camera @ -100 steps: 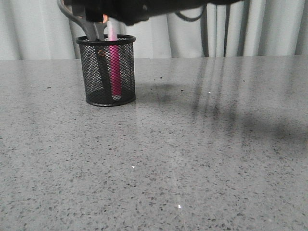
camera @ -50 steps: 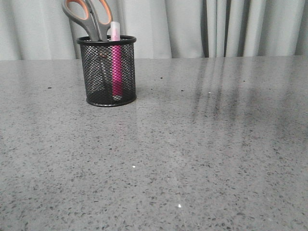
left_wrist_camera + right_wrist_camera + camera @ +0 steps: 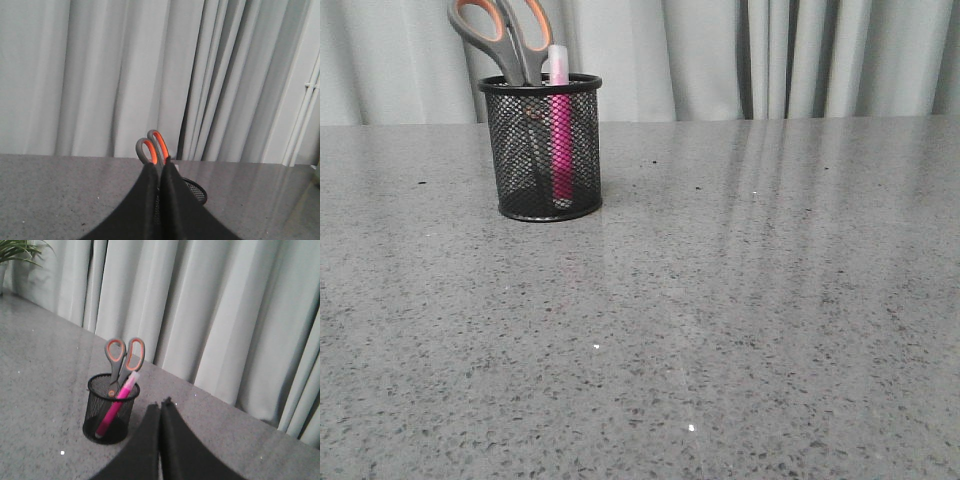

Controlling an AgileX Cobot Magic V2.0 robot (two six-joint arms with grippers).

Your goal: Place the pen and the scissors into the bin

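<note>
The black mesh bin stands on the grey table at the back left. The scissors stand in it, blades down, grey and orange handles above the rim. The pink pen stands in it too, its whitish cap just over the rim. In the right wrist view the bin holds the pen and the scissors, and my right gripper is shut and empty beside it. In the left wrist view my left gripper is shut and empty, with the scissors' handles and the bin's rim behind it. Neither gripper shows in the front view.
Pale curtains hang behind the speckled grey table. A green plant stands at the table's far corner in the right wrist view.
A few seconds ago a dark arm hung over the bin and covered the scissors' handles. It has left the front view. The scissors and pen stand free in the bin.
</note>
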